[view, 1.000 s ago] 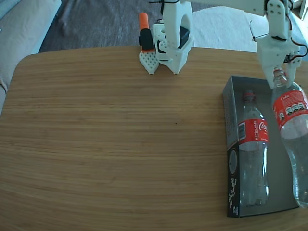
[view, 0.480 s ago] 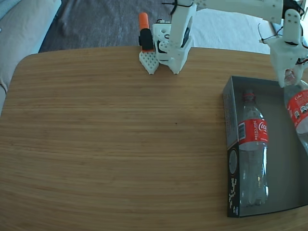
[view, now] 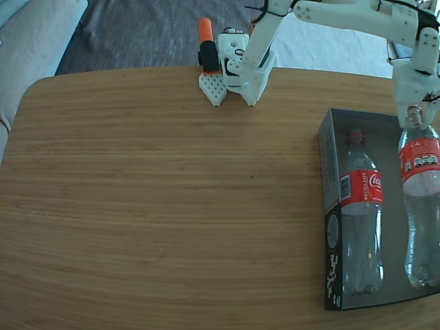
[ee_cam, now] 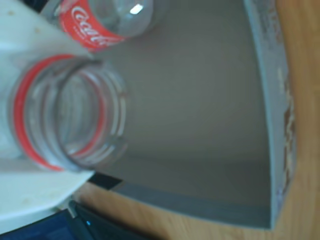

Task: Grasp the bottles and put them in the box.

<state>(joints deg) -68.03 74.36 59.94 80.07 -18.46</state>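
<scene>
On the right side of the tabletop [view: 165, 206], fixed view, sits the box [view: 328, 199], dark grey inside, black outer wall with white print facing left. One bottle [view: 360, 213] lies flat along the box's left half, neck toward the far end, red label up. Second bottle [view: 420, 199] is in the right half, beside the first and not touching it; its neck is up in the gripper [view: 414, 118] and its base is down near the box's near end. Whether the base rests on the box floor is hard to call from this angle.

Gripper is closed on the second bottle's neck, white fingers on both sides of the red neck ring. Wrist view looks straight down the open mouth of that bottle [ee_cam: 67, 115], no cap, red ring visible, white finger [ee_cam: 30, 35] pressed against it. Labelled part of the other bottle [ee_cam: 100, 20] shows at top, grey box [ee_cam: 272, 100] floor behind, wood beyond the box wall.

White arm base [view: 244, 65] stands at the far tabletop edge with an orange-and-black part [view: 207, 48] beside it. Grey sofa [view: 34, 48] at upper left.
</scene>
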